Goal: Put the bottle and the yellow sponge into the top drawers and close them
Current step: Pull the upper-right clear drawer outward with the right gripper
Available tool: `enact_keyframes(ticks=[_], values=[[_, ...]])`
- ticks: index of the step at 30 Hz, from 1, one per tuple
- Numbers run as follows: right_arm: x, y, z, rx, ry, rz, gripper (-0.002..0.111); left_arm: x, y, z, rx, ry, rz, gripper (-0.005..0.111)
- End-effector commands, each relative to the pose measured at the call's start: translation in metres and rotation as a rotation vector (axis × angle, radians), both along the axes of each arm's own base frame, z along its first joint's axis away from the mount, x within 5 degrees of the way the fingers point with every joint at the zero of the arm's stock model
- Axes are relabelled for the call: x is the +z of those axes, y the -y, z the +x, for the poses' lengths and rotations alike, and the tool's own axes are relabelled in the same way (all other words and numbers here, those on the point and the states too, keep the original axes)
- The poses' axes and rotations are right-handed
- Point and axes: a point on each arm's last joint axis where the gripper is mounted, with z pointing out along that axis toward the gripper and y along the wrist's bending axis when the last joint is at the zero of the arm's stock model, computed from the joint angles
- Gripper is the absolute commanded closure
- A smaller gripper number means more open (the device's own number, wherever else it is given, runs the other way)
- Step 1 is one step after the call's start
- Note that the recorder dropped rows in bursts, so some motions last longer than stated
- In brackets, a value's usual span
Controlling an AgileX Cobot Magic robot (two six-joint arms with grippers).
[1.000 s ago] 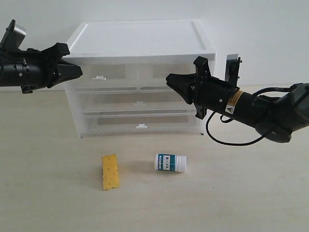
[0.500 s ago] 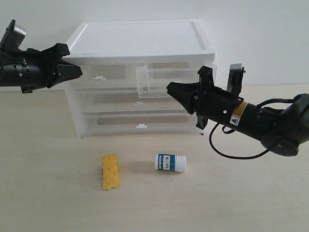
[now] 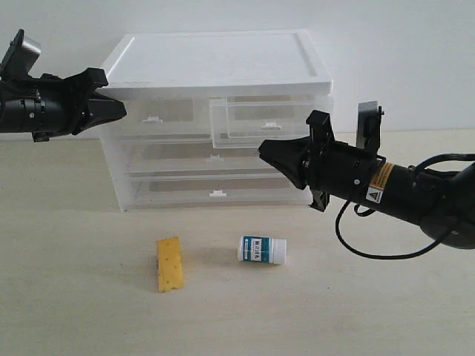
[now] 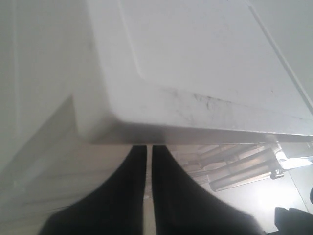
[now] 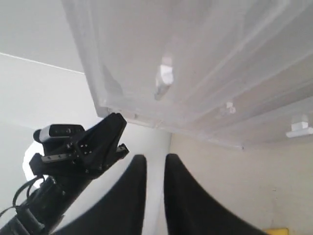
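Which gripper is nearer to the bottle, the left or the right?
Right. The right gripper is by the front of the right top drawer, nearer the bottle; the left gripper is far off, by the top left corner of the cabinet.

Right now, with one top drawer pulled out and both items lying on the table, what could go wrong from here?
1. The right top drawer is only partly out, so the bottle may catch on the cabinet top when dropped in.
2. The right end effector sits close by that drawer's front edge, and rising straight up could knock it.
3. The left top drawer is shut, so the yellow sponge has nowhere to go yet.
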Motion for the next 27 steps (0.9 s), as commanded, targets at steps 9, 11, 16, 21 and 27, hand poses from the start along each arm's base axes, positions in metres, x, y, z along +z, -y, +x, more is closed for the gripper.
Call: enact_keyframes(ticks=[9,11,16,21,27], values=[[0.016,-0.001,0.025,-0.055,-0.022,0.023,0.063,0.005,-0.001,0.002,0.008,0.019,-0.005,0.103],[0.013,-0.002,0.027,-0.059,-0.027,0.025,0.062,0.005,-0.001,0.002,0.008,0.019,-0.005,0.103],[0.008,0.0,0.03,-0.086,-0.006,0.024,0.062,0.005,0.0,0.002,0.005,0.019,-0.004,0.103],[0.008,0.0,0.031,-0.099,0.025,-0.006,0.062,0.005,0.0,0.002,0.004,0.019,-0.005,0.103],[0.016,-0.002,0.037,-0.082,0.067,-0.011,0.063,0.005,0.0,0.002,0.002,0.02,-0.006,0.103]])
